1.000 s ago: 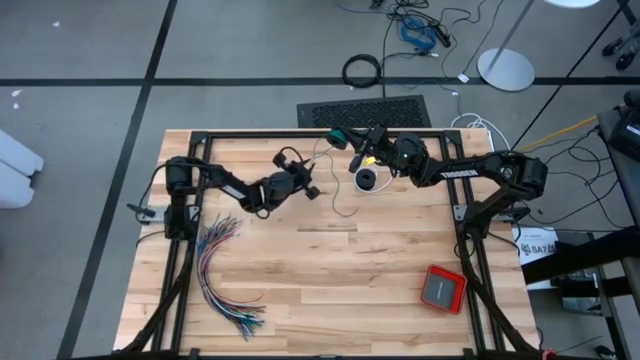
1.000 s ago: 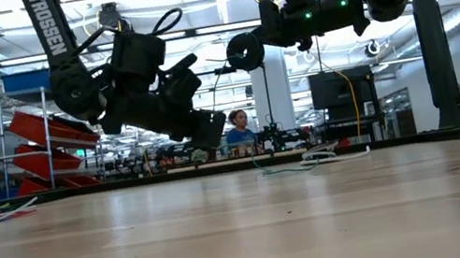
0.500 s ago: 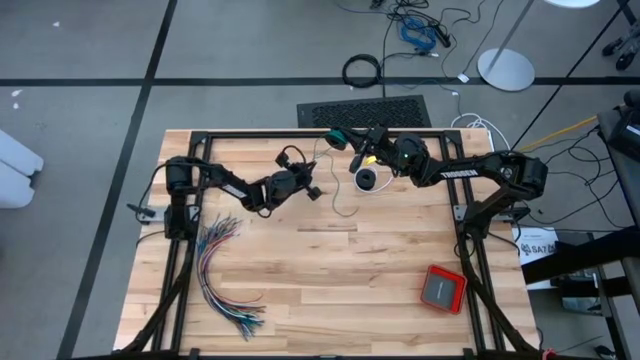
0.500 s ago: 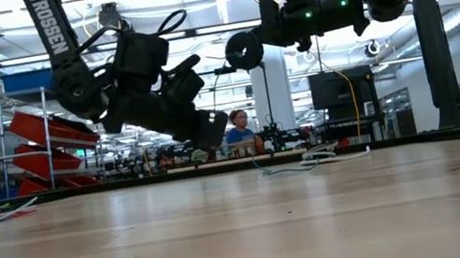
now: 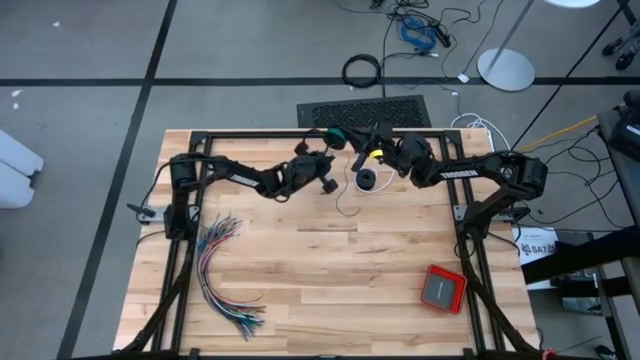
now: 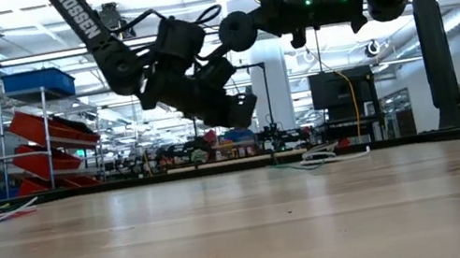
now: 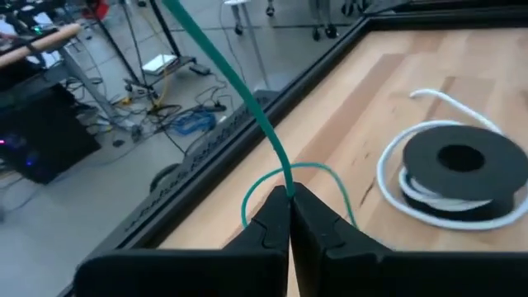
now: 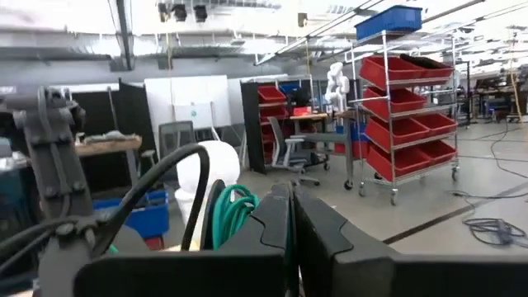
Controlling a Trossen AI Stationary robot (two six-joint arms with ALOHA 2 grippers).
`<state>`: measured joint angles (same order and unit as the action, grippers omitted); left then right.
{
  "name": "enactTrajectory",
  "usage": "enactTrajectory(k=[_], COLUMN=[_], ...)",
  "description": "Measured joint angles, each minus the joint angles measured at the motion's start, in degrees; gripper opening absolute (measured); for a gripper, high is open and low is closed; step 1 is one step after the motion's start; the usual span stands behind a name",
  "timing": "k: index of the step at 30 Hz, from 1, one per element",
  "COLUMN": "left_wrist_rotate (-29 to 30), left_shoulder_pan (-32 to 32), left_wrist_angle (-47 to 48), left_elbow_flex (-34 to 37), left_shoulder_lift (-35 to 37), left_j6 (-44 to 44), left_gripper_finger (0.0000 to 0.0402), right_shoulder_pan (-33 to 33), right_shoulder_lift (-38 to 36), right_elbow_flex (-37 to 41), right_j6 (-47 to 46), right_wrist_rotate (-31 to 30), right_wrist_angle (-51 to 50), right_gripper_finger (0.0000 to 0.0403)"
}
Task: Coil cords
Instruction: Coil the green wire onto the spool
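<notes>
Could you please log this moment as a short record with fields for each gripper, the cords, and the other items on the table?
left gripper: fingers shut on the thin teal-green cord, near the table's far edge
right gripper: fingers shut, raised over the far edge, teal-green coil beside them
black spool wound with white cord: lying flat on the wooden table
fanned bundle of many-coloured wires: near the table's left edge
red square box: near-right part of the table

Wooden table [image 5: 330,270], coloured wire bundle [image 5: 222,275], red box [image 5: 442,289], black spool [image 5: 367,180]
</notes>
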<state>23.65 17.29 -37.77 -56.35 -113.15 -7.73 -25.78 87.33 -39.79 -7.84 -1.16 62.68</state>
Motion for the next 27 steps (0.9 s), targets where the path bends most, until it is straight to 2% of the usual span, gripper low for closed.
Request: enactTrajectory(k=[8,19,27], left_wrist_rotate=[-0.7,-1.2,-0.8], left_shoulder_pan=[-2.3,-4.0,-6.6], left_wrist_angle=[1.0,4.9,10.2], left_elbow_flex=[-3.6,-6.8,-6.7], left_shoulder_lift=[-0.9,-0.9,0.3], left_j6=[-0.1,-0.1,-1.0], left_gripper_finger=[0.0,0.0,0.0], right_shoulder_pan=[0.0,0.9,0.8], right_shoulder_lift=[1.0,10.0,11.8], right_elbow_flex=[0.0,-3.8,-3.9], right_j6=[0.0,1.0,0.0], right_wrist_rotate=[-6.9,-8.0,-7.9], right_wrist_angle=[3.7,2.0,0.4], right_gripper_finger=[0.0,0.0,0.0])
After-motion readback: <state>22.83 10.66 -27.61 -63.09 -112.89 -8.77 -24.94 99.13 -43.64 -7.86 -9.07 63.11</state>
